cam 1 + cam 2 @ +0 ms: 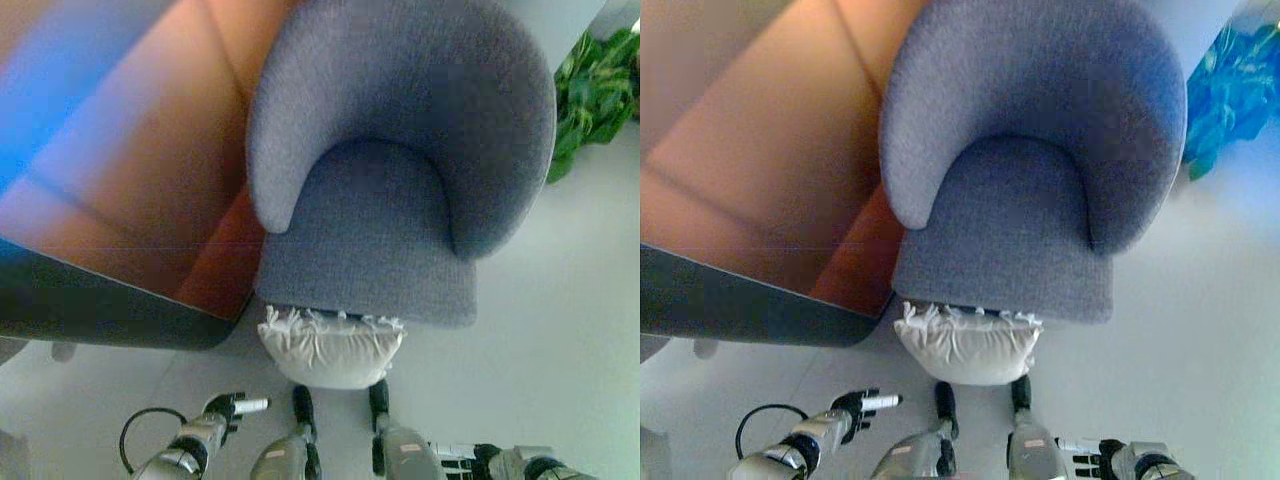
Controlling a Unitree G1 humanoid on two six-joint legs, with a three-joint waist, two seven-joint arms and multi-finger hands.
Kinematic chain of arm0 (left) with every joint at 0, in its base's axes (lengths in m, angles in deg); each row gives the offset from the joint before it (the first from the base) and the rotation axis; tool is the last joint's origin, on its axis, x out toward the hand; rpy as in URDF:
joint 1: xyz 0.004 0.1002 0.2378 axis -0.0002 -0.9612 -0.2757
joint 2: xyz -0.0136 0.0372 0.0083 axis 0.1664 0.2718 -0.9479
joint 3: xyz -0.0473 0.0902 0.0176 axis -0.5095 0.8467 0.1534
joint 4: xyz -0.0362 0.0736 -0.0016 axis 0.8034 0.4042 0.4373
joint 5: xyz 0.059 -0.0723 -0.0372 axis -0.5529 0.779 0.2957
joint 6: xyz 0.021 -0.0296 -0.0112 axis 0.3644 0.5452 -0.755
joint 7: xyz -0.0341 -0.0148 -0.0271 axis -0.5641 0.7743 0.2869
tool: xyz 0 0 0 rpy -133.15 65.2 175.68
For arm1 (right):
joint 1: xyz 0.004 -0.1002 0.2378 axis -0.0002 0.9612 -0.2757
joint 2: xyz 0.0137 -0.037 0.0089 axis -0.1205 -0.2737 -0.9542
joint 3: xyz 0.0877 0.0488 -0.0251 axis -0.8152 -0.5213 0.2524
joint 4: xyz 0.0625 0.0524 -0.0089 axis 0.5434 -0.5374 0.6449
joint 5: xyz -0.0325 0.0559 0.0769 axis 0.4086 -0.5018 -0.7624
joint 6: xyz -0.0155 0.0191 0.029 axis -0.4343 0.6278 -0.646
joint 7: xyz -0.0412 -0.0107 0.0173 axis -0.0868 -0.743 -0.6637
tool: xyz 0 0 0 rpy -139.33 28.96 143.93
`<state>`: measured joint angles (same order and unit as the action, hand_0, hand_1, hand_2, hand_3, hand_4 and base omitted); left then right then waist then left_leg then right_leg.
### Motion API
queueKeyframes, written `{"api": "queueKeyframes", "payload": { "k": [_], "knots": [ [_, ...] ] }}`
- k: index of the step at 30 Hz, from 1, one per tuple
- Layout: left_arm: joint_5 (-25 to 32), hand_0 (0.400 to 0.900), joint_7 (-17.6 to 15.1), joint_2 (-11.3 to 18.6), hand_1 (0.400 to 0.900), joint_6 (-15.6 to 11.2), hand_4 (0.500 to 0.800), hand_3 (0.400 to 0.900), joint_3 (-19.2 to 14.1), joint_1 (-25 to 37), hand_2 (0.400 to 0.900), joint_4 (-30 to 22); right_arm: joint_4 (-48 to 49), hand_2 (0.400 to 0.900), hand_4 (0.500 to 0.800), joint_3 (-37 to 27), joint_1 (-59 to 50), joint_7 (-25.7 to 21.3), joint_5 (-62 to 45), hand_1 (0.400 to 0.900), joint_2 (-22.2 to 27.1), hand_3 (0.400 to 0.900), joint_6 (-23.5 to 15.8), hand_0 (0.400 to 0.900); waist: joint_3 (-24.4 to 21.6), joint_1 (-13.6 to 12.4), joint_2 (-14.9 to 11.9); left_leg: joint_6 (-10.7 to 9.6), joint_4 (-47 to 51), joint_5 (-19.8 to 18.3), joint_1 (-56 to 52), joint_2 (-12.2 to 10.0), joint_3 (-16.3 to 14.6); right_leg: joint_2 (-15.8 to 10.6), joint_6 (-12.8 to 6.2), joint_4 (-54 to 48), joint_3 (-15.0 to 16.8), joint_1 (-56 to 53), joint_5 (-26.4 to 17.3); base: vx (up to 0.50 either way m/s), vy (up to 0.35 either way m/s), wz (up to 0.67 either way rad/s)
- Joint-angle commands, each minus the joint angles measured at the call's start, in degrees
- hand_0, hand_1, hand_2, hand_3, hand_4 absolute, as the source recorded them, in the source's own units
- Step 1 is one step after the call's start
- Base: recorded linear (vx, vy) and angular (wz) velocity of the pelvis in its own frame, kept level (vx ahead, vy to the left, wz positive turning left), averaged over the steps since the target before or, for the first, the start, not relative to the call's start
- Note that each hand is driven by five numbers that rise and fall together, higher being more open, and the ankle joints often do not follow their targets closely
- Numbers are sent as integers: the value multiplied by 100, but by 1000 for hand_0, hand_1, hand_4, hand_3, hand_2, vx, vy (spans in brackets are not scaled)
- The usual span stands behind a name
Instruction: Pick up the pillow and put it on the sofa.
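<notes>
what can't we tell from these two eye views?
- Pillow: far edge hidden under the sofa seat front, both views.
- Right hand: cut off by the bottom edge; open or shut unclear.
- Left hand: fingers extended, small; not touching anything.
- Plant: cut by the right edge.

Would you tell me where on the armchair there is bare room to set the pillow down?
The sofa's seat cushion, bordered by the curved backrest and both armrests, is bare. The pillow sits on the floor against the seat's front edge, crowding that strip.
</notes>
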<state>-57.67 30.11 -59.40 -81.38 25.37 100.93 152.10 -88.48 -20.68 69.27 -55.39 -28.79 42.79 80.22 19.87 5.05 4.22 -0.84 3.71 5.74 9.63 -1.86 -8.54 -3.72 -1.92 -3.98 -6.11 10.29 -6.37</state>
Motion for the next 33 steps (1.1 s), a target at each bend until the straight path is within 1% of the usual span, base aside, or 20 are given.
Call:
{"api": "queueKeyframes", "payload": {
  "k": [1,2,3,9,11,15,18,24,27,33],
  "knots": [
    [561,900,-265,387,900,-177,800,900,42,442,900,272,-179,900,800,364,-418,-21,-392,900,-175,900,380,900,310,150,-314,-131,-744,-518,456,328,-102,10,-176,594,351,572,376,-80,17,-3],
    [600,900,-277,392,900,-195,800,900,45,482,900,274,-173,900,800,370,-450,-23,-411,900,-171,900,396,900,327,154,-319,-132,-785,-523,510,328,-104,12,-172,630,353,626,382,-108,7,-4],
    [736,900,-295,441,900,-301,800,900,48,656,900,284,-141,900,800,421,-576,-56,-547,900,-176,900,441,900,444,160,-355,-144,-906,-506,730,327,-112,20,-163,753,351,849,386,-102,-2,-3],
    [1324,900,-388,520,900,-522,800,900,67,1303,900,237,-108,900,800,497,-1013,-166,-786,900,-119,900,668,900,735,218,-431,-161,-1322,-486,1502,296,-88,72,-153,1210,372,1654,400,-105,2,-2],
    [1442,900,-389,542,900,-534,800,900,65,1418,900,216,-99,900,800,515,-1081,-194,-838,900,-112,900,673,900,762,234,-431,-160,-1398,-488,1657,285,-92,92,-144,1286,373,1811,403,-74,3,0],
    [1880,900,-521,575,900,-691,800,900,-1,1854,900,166,-91,900,800,518,-1346,-329,-1051,900,-126,900,707,900,892,291,-469,-191,-1779,-562,2241,228,-92,154,-100,1577,354,2358,451,-62,-2,0],
    [2027,900,-597,602,900,-787,800,900,-10,2030,900,139,-129,900,800,498,-1470,-334,-1144,900,-106,900,717,900,932,324,-486,-215,-2002,-604,2584,194,-84,180,-73,1747,341,2687,474,-38,-11,1],
    [2397,900,-708,717,900,-876,800,900,-11,2405,900,157,-164,900,800,443,-1593,-435,-1311,900,-134,900,761,900,936,387,-521,-218,-2587,-746,3353,100,-18,223,-15,2182,378,3450,557,-21,-13,4],
    [2518,900,-742,765,900,-903,800,900,-7,2591,900,151,-204,900,800,399,-1670,-509,-1369,900,-168,900,767,900,925,420,-547,-219,-2755,-818,3637,49,-2,233,-4,2303,404,3703,591,-12,-23,6],
    [2743,900,-785,886,900,-971,800,900,0,3003,900,157,-263,900,800,265,-1822,-627,-1574,900,-272,900,729,900,910,505,-587,-215,-2975,-948,4125,21,72,291,-4,2428,464,4143,626,6,-16,1]
  ]
}}
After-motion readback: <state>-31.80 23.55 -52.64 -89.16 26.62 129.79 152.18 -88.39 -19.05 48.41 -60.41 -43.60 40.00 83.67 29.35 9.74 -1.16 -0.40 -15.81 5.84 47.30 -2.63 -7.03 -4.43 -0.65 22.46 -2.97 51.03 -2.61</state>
